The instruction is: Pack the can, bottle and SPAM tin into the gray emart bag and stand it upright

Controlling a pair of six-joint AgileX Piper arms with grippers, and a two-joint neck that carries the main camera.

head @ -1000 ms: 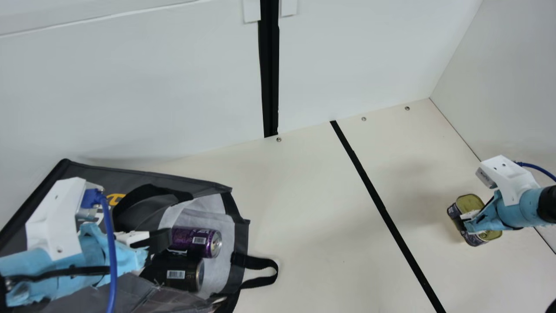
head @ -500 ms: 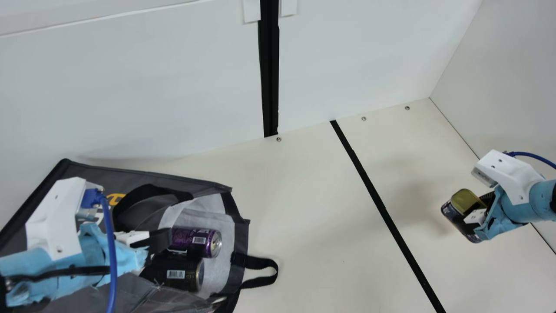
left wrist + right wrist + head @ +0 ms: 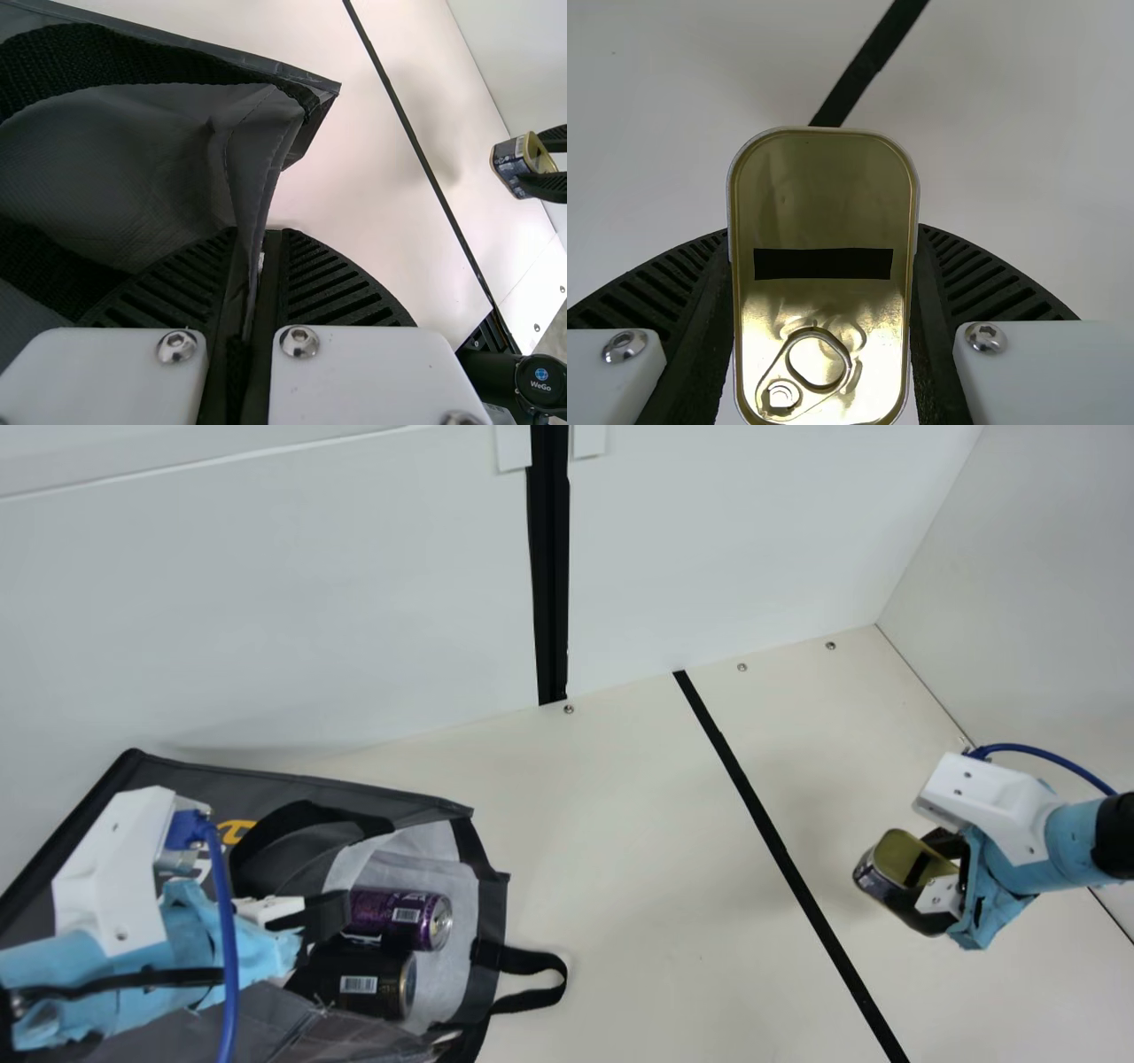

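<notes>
In the main view, your gray emart bag [image 3: 297,859] lies at eight o'clock, its pale-lined mouth facing three. Inside, a purple can [image 3: 381,919] and a black can [image 3: 381,988] lie sideways, ends toward three. Your gold-lidded, ring-pull SPAM tin [image 3: 901,859] is held tilted at four o'clock.

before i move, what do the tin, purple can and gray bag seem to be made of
The tin looks like metal, glossy gold on top, with bright glints around its pull ring. The purple can is likely thin aluminium with shiny print; its end is bare and silvery. The gray bag seems matte fabric, perhaps coated: it creases and has a stitched edge.
</notes>
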